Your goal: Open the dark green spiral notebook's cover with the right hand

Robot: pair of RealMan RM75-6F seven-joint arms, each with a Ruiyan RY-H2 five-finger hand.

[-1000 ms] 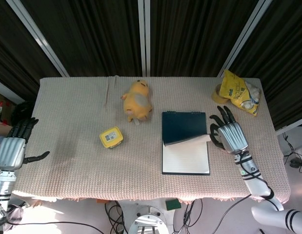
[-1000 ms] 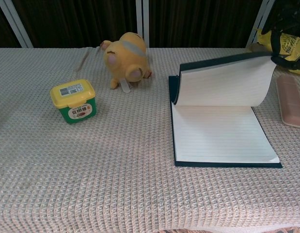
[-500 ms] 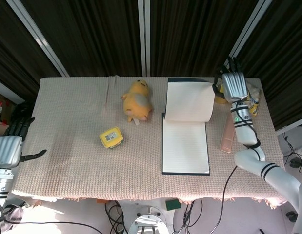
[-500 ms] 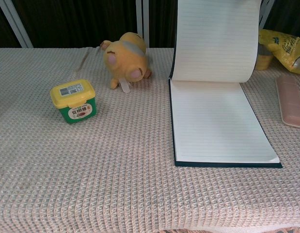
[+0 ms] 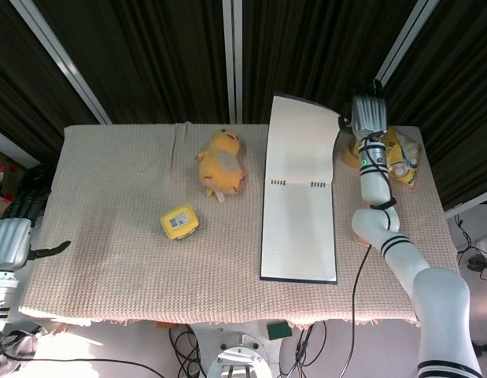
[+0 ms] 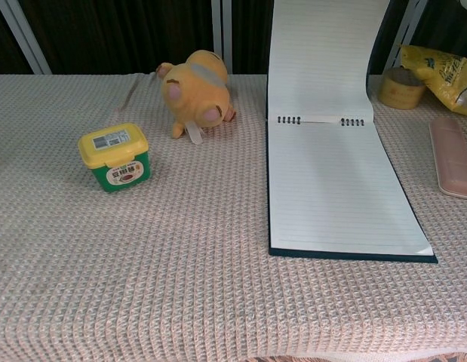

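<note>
Tablecloth (image 6: 218,302); right hand (image 5: 368,116) overhead only

No legible text; print on yellow-lidded tub (image 6: 115,157) and yellow snack bag (image 6: 441,68) too small.

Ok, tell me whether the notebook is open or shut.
Open: the notebook shows lined pages, and the right hand is beside its upright cover above the spiral.

Right robot hand (image 5: 367,116) rose further — notebook (image 5: 298,236) cover (image 5: 302,140) now upright, spiral exposed.
</note>
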